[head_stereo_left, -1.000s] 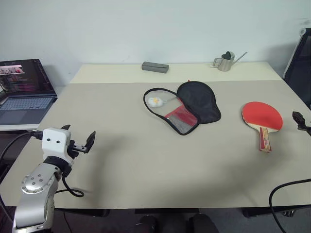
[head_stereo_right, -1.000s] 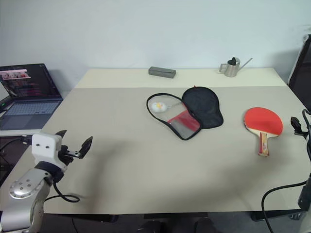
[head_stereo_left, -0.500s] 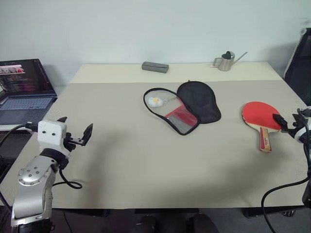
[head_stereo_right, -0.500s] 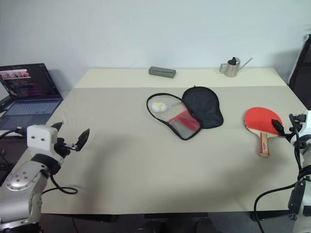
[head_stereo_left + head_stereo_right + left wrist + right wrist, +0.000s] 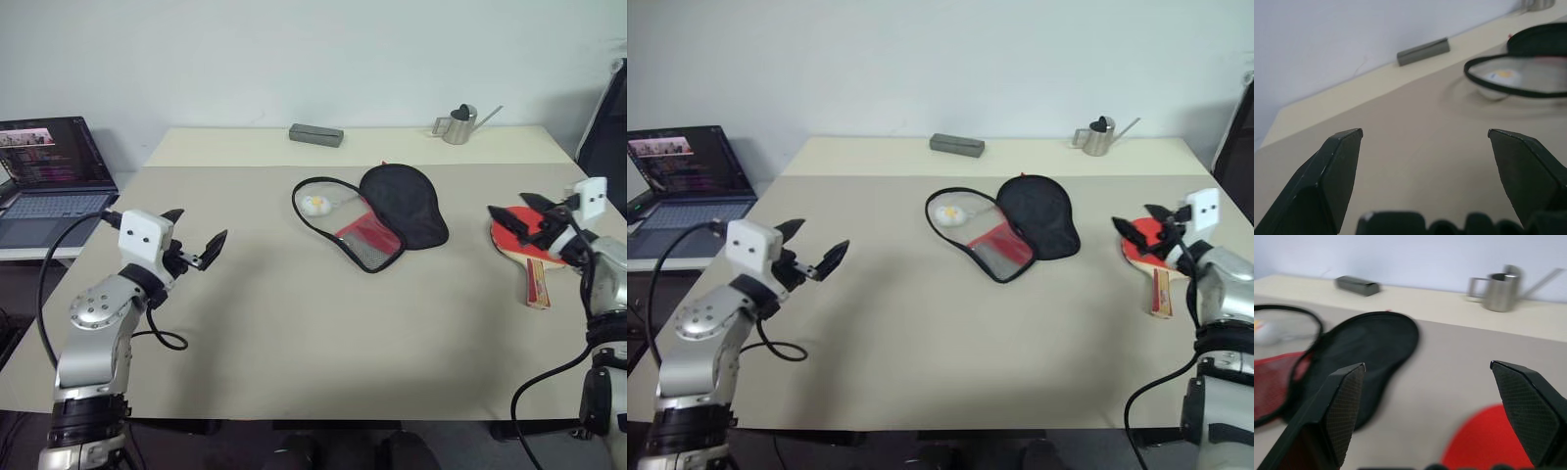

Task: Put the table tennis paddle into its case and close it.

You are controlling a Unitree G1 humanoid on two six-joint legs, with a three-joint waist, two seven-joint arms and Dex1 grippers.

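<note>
The table tennis paddle [image 5: 524,238] lies flat on the table [image 5: 294,343] near its right edge, red face up, with the handle pointing toward the near edge. The right gripper [image 5: 1141,227] is just above the red blade; both fingers are spread wide and hold nothing. Whether it touches the blade cannot be determined.

Its case [image 5: 377,217] lies open at the table centre, well apart from the paddle. The black lining of one half faces up. The other half shows the red and mesh panel inside a black trim loop, with the white-yellow charm [image 5: 313,205] inside that loop.

The left gripper [image 5: 196,240] is over the left part of the table, pointing toward the case, fingers fully parted and empty.

A grey box [image 5: 315,135] and a small metal watering can [image 5: 458,124] are at the far edge. A laptop [image 5: 49,176] stands open on a separate surface to the left.
</note>
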